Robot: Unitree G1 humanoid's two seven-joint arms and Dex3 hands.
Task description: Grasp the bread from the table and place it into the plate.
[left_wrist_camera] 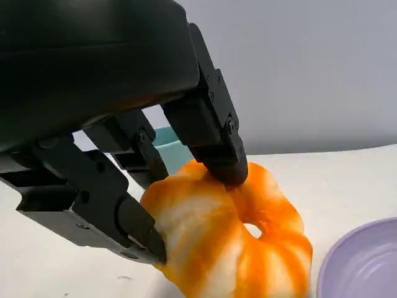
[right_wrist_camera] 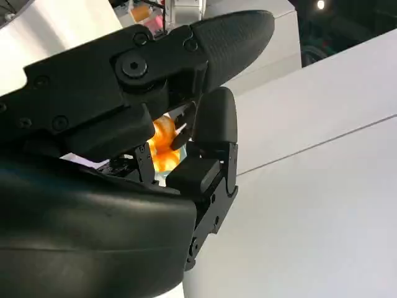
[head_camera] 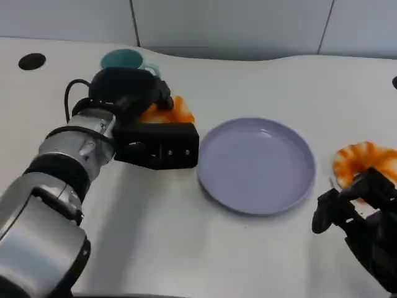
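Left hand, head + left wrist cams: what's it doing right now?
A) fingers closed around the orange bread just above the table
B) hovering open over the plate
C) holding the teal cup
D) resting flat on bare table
A: in the left wrist view the left hand's fingers press on both sides of the orange ring-shaped bread, which is held just above the table beside the empty plate.

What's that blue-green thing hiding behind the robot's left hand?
A teal cup stands behind the left hand, which grips an orange bread ring. Its lower part is covered, so what's inside can't be seen.
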